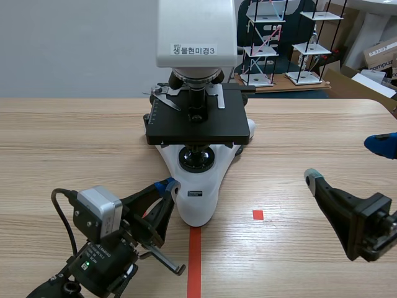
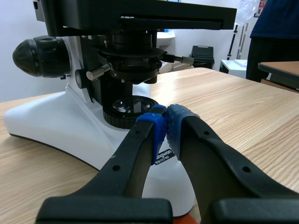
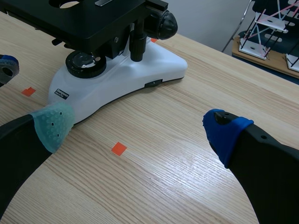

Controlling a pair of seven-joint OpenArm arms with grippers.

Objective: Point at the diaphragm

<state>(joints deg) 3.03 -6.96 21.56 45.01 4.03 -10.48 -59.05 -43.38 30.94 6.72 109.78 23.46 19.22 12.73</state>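
A white microscope (image 1: 197, 200) with a black stage (image 1: 198, 121) stands mid-table. Its diaphragm (image 2: 133, 65), a black ringed unit with a small metal lever, hangs under the stage above the round light lens (image 2: 127, 106). My left gripper (image 2: 166, 122) is shut, its blue pads meeting just in front of the lens and below the diaphragm, touching nothing. In the scene view the left gripper (image 1: 169, 184) sits at the front left of the microscope's foot. My right gripper (image 1: 345, 160) stands open to the right of the microscope (image 3: 135, 77), and the right gripper (image 3: 138, 128) holds nothing.
An orange-red tape line (image 1: 195, 261) runs from the microscope's foot toward the front edge, with a small tape square (image 1: 257, 215) to its right. Wire model racks (image 1: 273, 43) and cardboard boxes (image 1: 379, 54) stand beyond the table's far right.
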